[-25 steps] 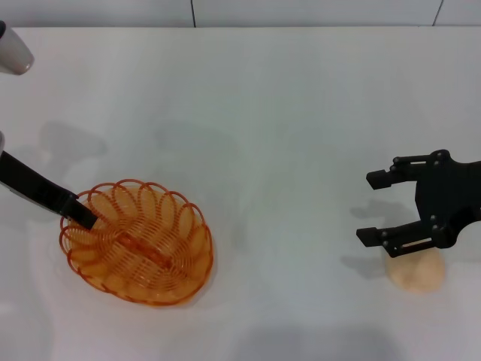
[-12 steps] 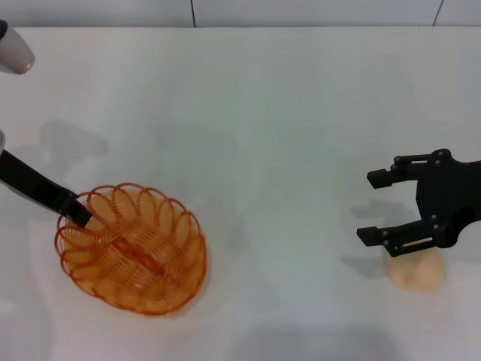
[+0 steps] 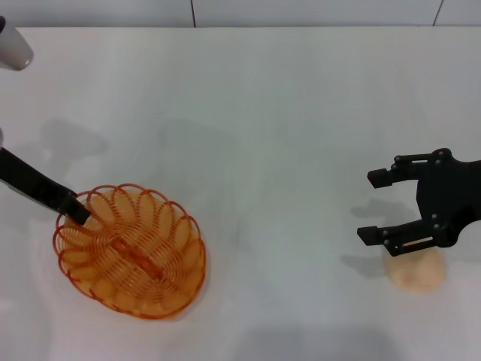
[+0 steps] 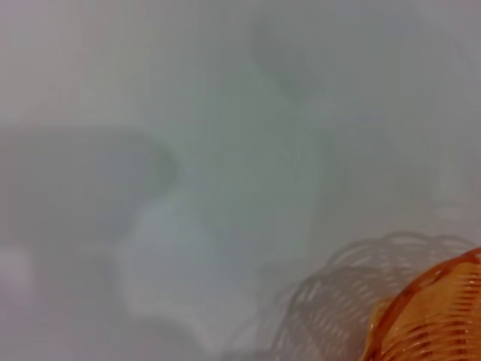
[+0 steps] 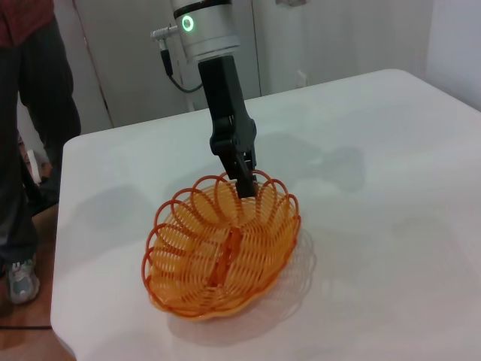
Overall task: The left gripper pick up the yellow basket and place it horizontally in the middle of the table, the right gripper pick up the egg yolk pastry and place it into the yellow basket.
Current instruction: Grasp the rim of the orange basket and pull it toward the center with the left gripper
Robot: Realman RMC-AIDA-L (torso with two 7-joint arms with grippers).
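A: Where is the basket (image 3: 130,251)?
B: Low on the counter (image 3: 285,113), toward 8 o'clock in the head view, well off centre. Its long axis runs from 10 to 4 o'clock. The left claw (image 3: 75,213) is clamped on the rim at the 10 o'clock end.

A: And the pastry (image 3: 415,270)?
B: At 4 o'clock, just beside the right claw (image 3: 376,207), whose fingers stand apart above it. The middle lies toward 2 o'clock from the basket; the left arm is nearer.

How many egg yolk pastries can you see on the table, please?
1. The egg yolk pastry lies on the table at the robot's right, partly under the open right pincer. Nothing else there could hide another.
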